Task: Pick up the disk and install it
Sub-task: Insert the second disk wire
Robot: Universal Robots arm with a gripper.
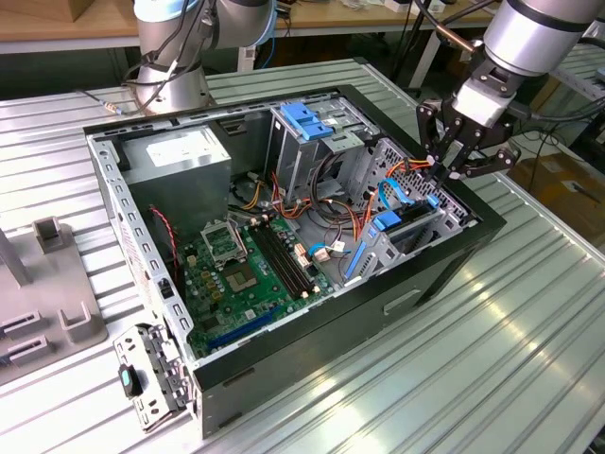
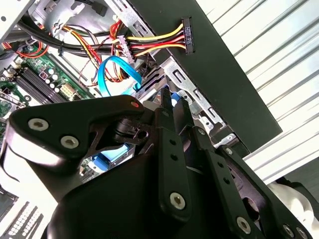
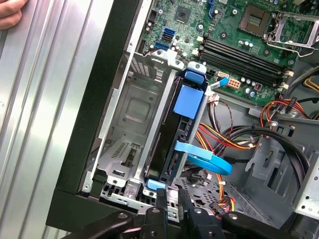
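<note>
The disk (image 3: 172, 134) stands on edge in a slot of the metal drive cage (image 3: 129, 114) at the corner of the open computer case (image 1: 444, 274), its blue rail frame along the upper edge. In the exterior view the disk (image 1: 408, 225) sits in the cage near the case's wall on that view's right. My gripper (image 1: 440, 170) reaches down at the cage's far end. In both wrist views the gripper (image 3: 173, 195) (image 2: 173, 98) has its fingers drawn close together at the blue end of the disk's frame, with nothing between them.
A blue flat cable (image 3: 204, 158) loops beside the disk, and a bundle of coloured power wires (image 2: 149, 42) ends in a black plug. The motherboard (image 1: 246, 274), grey power-supply box (image 1: 180, 156) and an empty blue bracket (image 1: 307, 118) lie inside. A person's hand (image 3: 7, 12) rests on the table.
</note>
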